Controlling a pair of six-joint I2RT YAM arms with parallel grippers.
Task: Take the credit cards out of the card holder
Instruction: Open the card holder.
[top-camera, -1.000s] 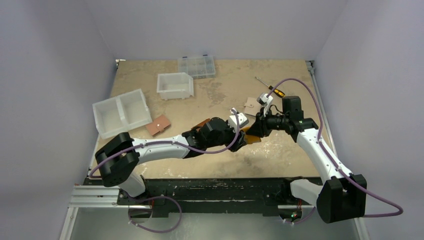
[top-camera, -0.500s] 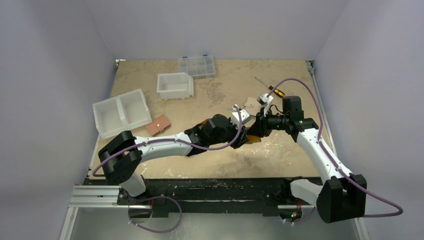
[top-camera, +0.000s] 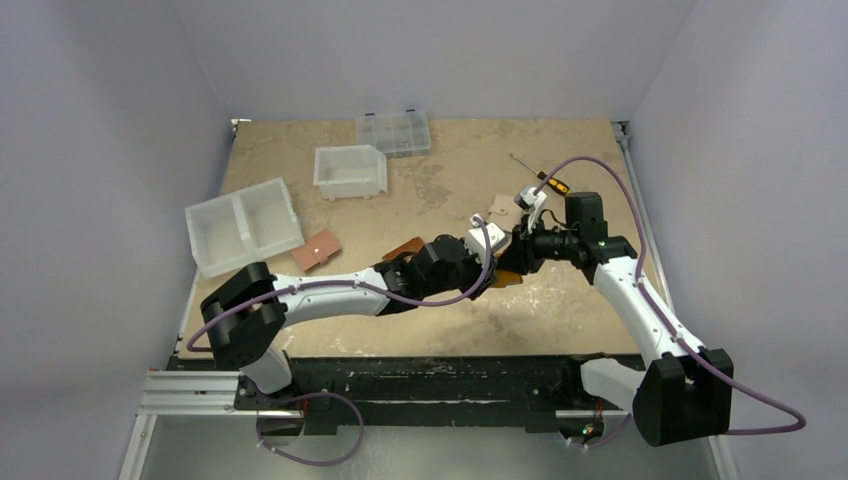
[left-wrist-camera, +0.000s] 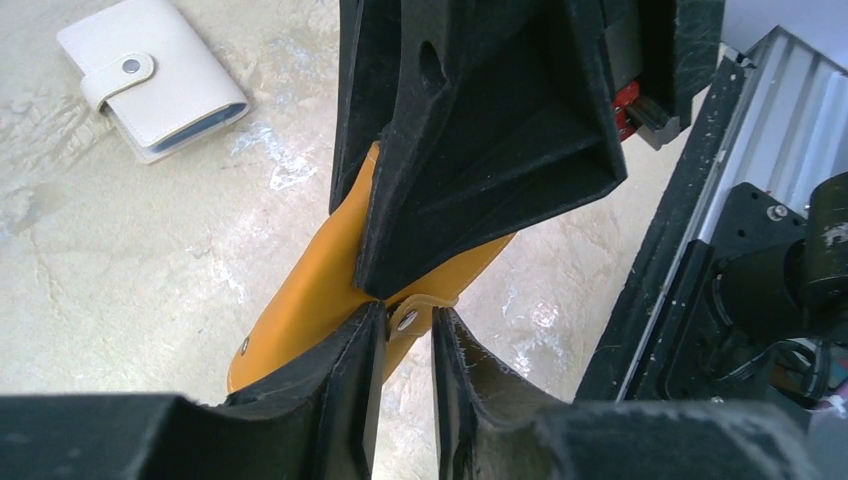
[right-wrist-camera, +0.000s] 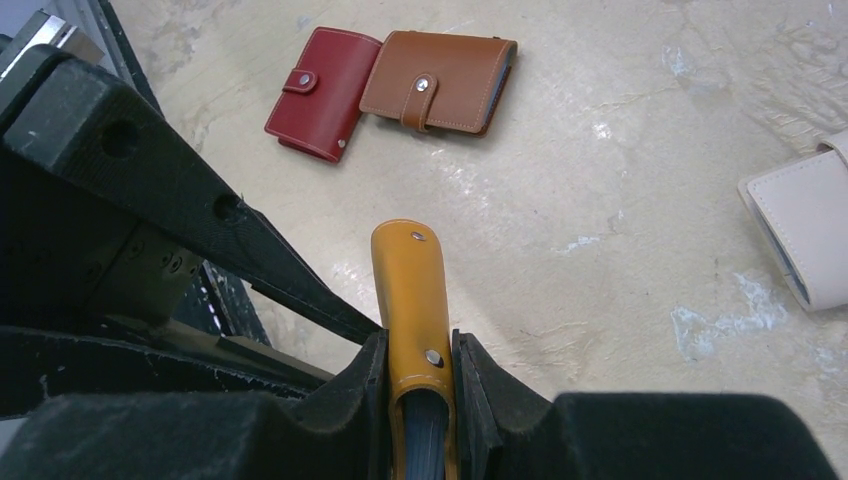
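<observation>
Meeting mid-table, left gripper (top-camera: 488, 266) and right gripper (top-camera: 512, 262) flank the mustard card holder (top-camera: 506, 278), raised for opening. Left wrist: jaws stand narrow about its snap tab (left-wrist-camera: 407, 320); whether they pinch it, I cannot tell. Right wrist: jaws clamp the closed holder, steadying it.

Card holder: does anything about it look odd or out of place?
Nothing looks damaged. The card holder is not lying flat on the table: the right gripper clamps it edge-on, its tab within the left gripper.
</observation>
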